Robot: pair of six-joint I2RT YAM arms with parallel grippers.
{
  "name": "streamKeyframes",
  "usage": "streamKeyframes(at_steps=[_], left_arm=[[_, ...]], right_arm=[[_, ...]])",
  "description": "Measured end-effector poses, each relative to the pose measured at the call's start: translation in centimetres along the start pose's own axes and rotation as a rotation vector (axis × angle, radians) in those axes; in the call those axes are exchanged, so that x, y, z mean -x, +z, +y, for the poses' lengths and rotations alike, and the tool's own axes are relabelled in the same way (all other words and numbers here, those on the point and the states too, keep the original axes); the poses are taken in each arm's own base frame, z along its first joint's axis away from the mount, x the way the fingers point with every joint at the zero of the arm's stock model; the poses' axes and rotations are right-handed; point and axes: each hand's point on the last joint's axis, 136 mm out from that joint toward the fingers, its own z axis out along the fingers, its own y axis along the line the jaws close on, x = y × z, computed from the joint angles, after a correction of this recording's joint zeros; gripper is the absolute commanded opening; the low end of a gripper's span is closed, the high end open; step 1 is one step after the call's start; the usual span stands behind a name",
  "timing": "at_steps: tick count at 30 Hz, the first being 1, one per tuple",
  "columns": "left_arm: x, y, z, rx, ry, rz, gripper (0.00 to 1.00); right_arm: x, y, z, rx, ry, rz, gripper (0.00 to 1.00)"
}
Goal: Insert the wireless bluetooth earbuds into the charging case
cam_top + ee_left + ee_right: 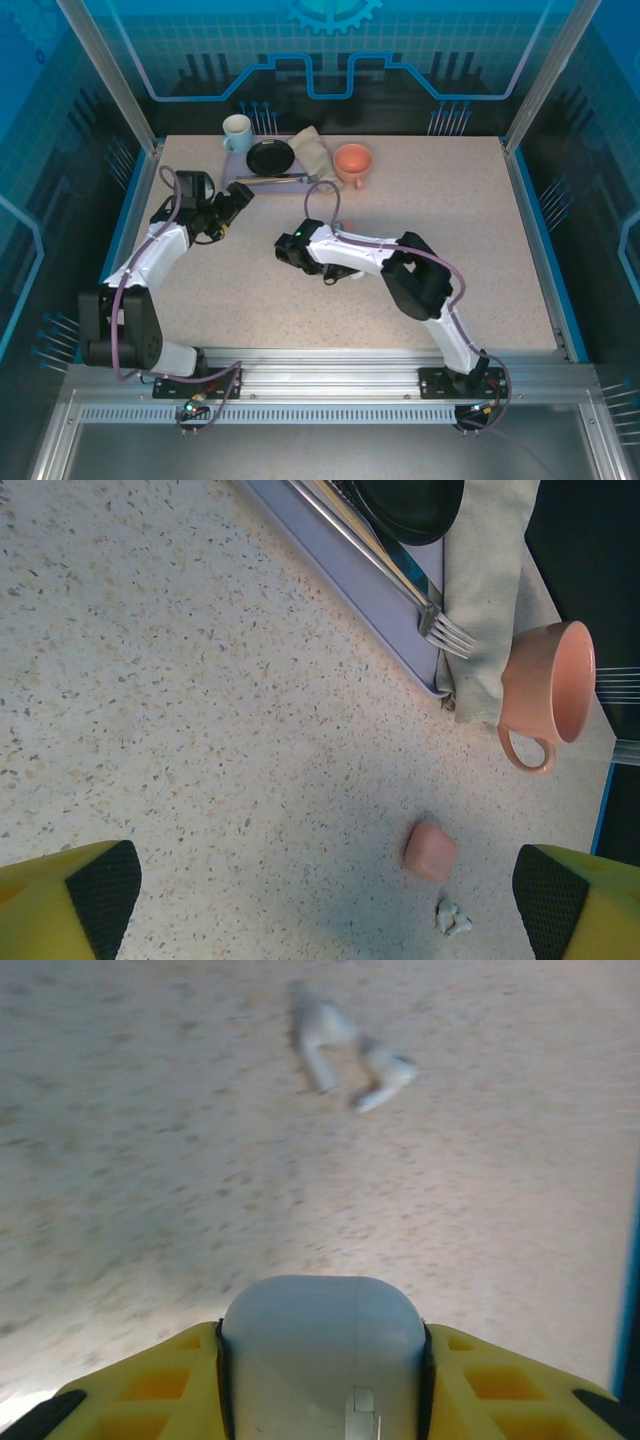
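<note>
A robot test cell, of the kind kept in a lab or demonstration booth, is indicated. A speckled tabletop (450,230) is enclosed by aluminium posts (107,75) and blue wall panels (330,50) printed with circuit lines and a gear motif (332,12). A left arm (160,250) and a right arm (420,285) are bolted to a slotted aluminium rail (330,372), with purple cables (116,340) run along them. Tableware is set at the far edge: a light blue mug (237,132), a black plate (270,157), a cloth napkin (312,150), a fork (445,630) and a salmon cup (353,162).

The right gripper (322,1385) pinches a white charging case (322,1325) between its yellow fingers (140,1395) at the near edge. Farther off, two white earbuds (352,1055) lie close together on the speckled table (150,1160), blurred.
</note>
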Motion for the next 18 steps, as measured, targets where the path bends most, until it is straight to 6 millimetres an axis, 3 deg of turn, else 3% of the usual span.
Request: streamKeyframes(at_steps=[4,8,12,18], left_arm=[[0.4,0.6,-0.5,-0.012,-0.007,0.010,0.99],[1.1,0.8,-1.6,-0.040,-0.007,0.004,0.99],[1.8,0.7,-2.4,-0.063,-0.004,-0.002,0.99],[2.6,0.5,-3.0,-0.082,-0.008,-0.010,0.99]], right_arm=[[1.4,1.3,1.6,-0.136,-0.011,-0.031,0.28],[1.2,2.3,3.7,-0.198,-0.067,-0.034,0.28],[1.6,1.3,5.1,-0.179,-0.083,-0.050,0.54],[2.7,-2.3,8.4,-0.075,-0.075,-0.134,0.69]])
